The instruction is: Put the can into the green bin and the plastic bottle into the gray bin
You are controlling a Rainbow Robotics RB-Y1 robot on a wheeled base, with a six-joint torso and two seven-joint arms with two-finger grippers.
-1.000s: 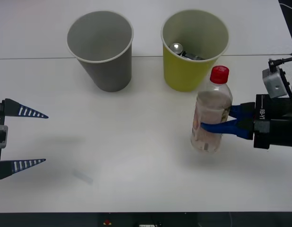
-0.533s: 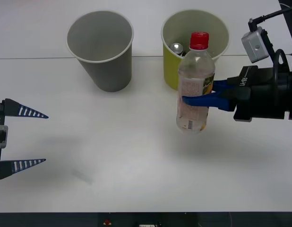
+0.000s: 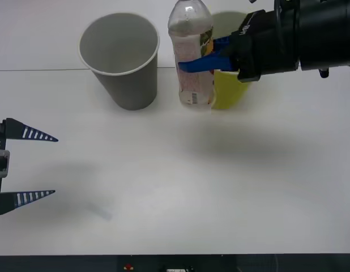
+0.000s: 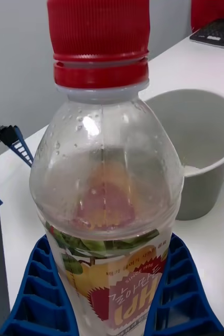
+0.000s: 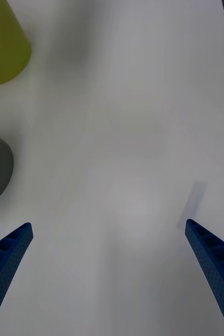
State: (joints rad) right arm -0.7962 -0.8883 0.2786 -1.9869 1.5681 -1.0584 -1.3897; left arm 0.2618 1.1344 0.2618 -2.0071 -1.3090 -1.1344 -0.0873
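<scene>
From the front view you see the right claw (image 3: 206, 59) at the upper middle of the frame, its blue fingers (image 3: 193, 64) clamped around the plastic bottle (image 3: 191, 54), which stands upright and is lifted off the white worktop (image 3: 180, 181). The bottle's top runs off the upper edge of that frame, so its cap is cut off there. Your right wrist view supplies what is missing: the red cap (image 4: 97, 44), the clear shoulder below it and the fruit-printed label (image 4: 112, 286), with a ribbed blue finger pressed against each side of the label.

In the front view the bottle hangs between the two bins: the gray bin (image 3: 119, 59) is just to its left, and the green bin (image 3: 229, 90) is behind it and the black arm, mostly covered. You cannot tell from these pictures what lies inside the green bin. The right wrist view shows the gray bin's pale inside beyond the bottle, at the right of that frame.

The left claw (image 3: 28, 165) sits at the lower left edge of the front view, spread wide and holding nothing, well apart from the bins. The left wrist view shows its two blue tips over bare worktop, with parts of the green bin and the gray bin at that frame's left edge.
</scene>
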